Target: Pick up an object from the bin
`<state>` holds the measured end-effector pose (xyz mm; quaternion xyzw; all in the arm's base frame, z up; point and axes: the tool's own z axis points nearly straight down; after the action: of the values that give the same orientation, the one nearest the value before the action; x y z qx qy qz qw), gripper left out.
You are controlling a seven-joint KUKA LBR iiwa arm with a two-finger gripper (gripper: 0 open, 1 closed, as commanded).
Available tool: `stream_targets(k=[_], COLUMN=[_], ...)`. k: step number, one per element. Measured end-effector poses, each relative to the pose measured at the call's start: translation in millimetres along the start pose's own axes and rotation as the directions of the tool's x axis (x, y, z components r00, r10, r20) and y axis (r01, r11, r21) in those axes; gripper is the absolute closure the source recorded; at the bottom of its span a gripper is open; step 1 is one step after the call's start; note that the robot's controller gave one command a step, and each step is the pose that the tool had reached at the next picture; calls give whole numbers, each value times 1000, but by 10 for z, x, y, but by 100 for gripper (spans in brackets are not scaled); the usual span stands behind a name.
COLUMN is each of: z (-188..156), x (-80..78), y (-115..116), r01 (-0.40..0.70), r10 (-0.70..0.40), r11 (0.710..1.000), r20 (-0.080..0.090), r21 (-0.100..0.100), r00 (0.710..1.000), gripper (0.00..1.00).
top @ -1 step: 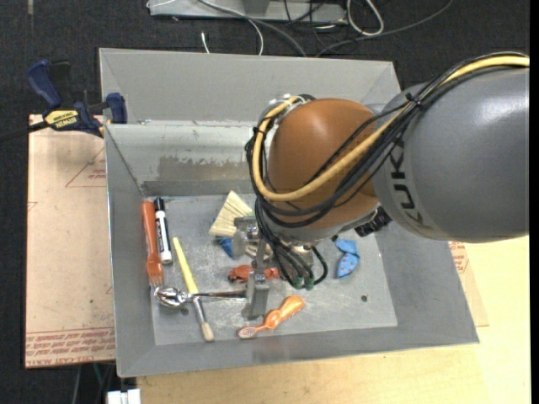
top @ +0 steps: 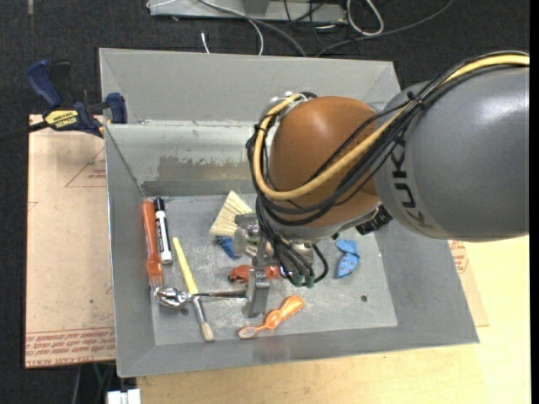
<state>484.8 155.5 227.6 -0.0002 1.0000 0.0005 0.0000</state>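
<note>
Gripper [top: 255,297] at bin [top: 370,310] centre | orange toothbrush [top: 274,316] near, 5 o'clock | arm [top: 472,158] hides 2 o'clock area; I cannot tell the gripper's opening state.

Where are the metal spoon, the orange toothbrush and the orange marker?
metal spoon [top: 171,298]: camera view, on its bowl.
orange toothbrush [top: 282,311]: camera view, on its handle.
orange marker [top: 151,244]: camera view, middle of its barrel.

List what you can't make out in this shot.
Camera view:
- Red-orange thing: partly behind the tool, kind unclear.
- Dark blue thing: right end under the orange wrist cover, shape unclear.
- Light blue pieces: upper edge hidden by that cover.
- Bin floor's middle: covered by it too.
</note>
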Motion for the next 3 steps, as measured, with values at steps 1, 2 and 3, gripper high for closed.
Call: stream_targets(k=[1,2,3], z=[814,1584,1578], x=[-246,-452,-467], y=[-386,-692,-683], r01=[30,103,63], r10=[-30,-102,-63], r11=[1000,995,998], r20=[5,12,9], r21=[-1,-6,-6], r00=[1000,995,998], gripper=[0,0,0])
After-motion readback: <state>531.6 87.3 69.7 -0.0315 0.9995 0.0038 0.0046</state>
